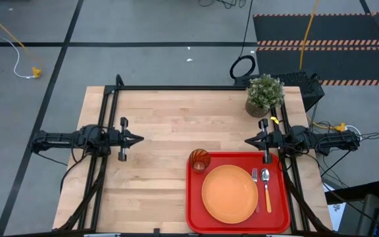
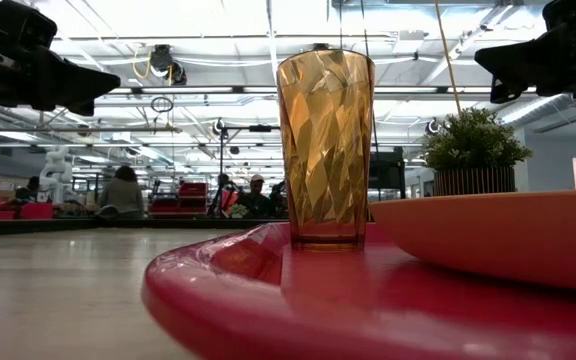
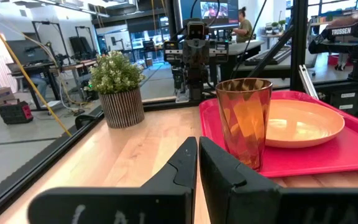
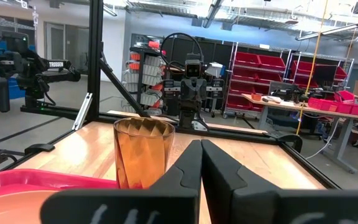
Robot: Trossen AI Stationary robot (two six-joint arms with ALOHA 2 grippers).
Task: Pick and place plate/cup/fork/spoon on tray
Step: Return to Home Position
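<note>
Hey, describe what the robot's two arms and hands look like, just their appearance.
The left arm and right arm are slim and matte black, with dark cables looping off them. The left hand and right hand are black too: a short crossbar carrying two wedge-shaped fingers tapering to points.

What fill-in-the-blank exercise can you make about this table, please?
1. The plate lies on the ____ tray.
2. Beside the fork lies the orange-handled ____.
3. The cup stands ____ on the tray.
4. The left tool and the right tool are both ____.
Missing words: red; spoon; upright; shut.
</note>
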